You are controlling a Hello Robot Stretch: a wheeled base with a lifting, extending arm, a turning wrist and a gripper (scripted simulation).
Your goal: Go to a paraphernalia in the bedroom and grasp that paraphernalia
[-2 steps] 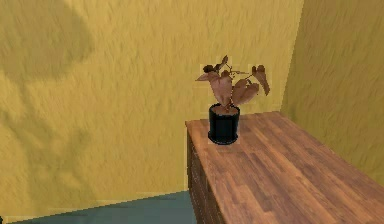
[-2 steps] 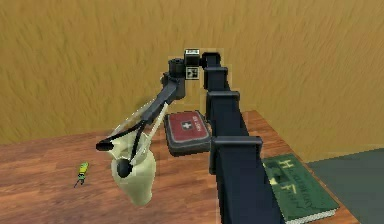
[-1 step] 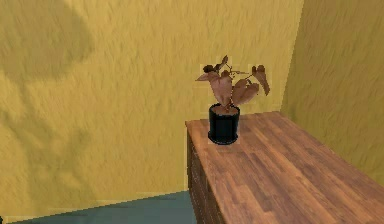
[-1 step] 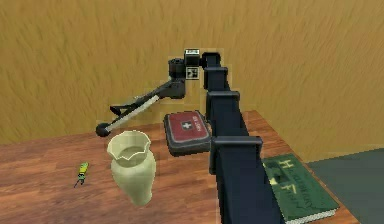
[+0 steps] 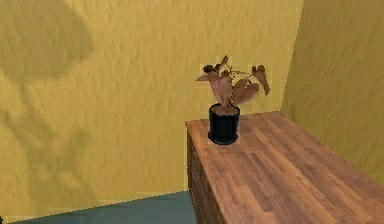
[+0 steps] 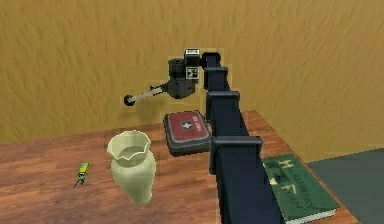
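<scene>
While holding nothing, gripper (image 6: pixel 140 97) hovers beyond red case (image 6: pixel 187 132) on table (image 6: pixel 40 160); its grip cannot be told. Likely best: descend gently, avoiding vase (image 6: pixel 133 165) beside case.

**Where Things Sit**

Forward view: potted plant (image 5: pixel 224 110) on the dresser (image 5: pixel 290 170), at its far left corner, right of centre. Arm side view, on the tabletop (image 6: pixel 40 175): small object (image 6: pixel 82 172) lower left, vase (image 6: pixel 132 165) right of it, flat case (image 6: pixel 187 132) behind at centre, book (image 6: pixel 295 188) lower right.

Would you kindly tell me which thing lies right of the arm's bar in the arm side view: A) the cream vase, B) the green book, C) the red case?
B: the green book lies right of the arm, while the cream vase and red case sit left of it.
</scene>
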